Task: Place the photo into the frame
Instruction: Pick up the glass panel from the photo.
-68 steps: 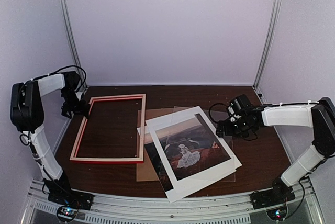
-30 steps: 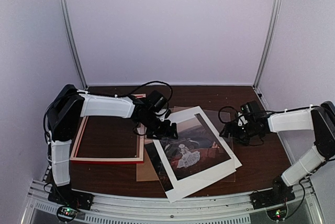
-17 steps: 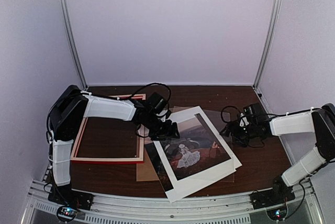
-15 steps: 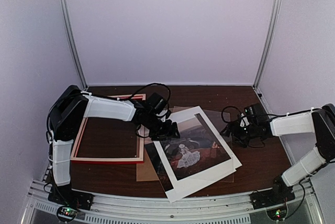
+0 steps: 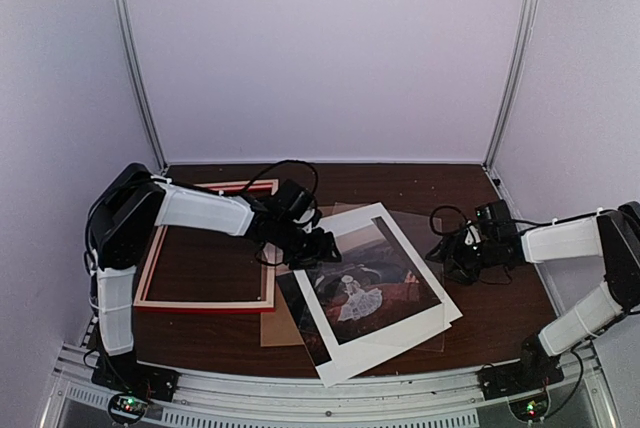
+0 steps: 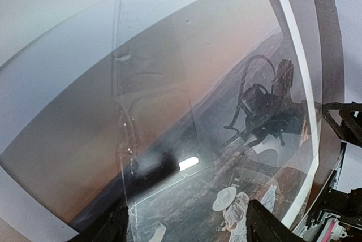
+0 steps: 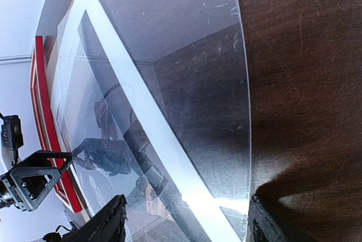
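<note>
Frame (image 5: 205,305) red; photo (image 5: 365,293) reddish-brown landscape, white margins, white-dressed figure; table (image 5: 500,308) dark brown.

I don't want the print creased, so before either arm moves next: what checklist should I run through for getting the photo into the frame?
1. The frame lies flat with its opening empty: ok.
2. The photo is uncovered: not ok, the clear sheet lies over it.
3. The photo is square with the frame: not ok, it lies askew beside it.
4. The left gripper is open above the photo's far left corner: ok.
5. The right gripper is open at the clear sheet's right edge: ok.
6. The sheet's edge sits between the right gripper's jaws: cannot tell.
</note>
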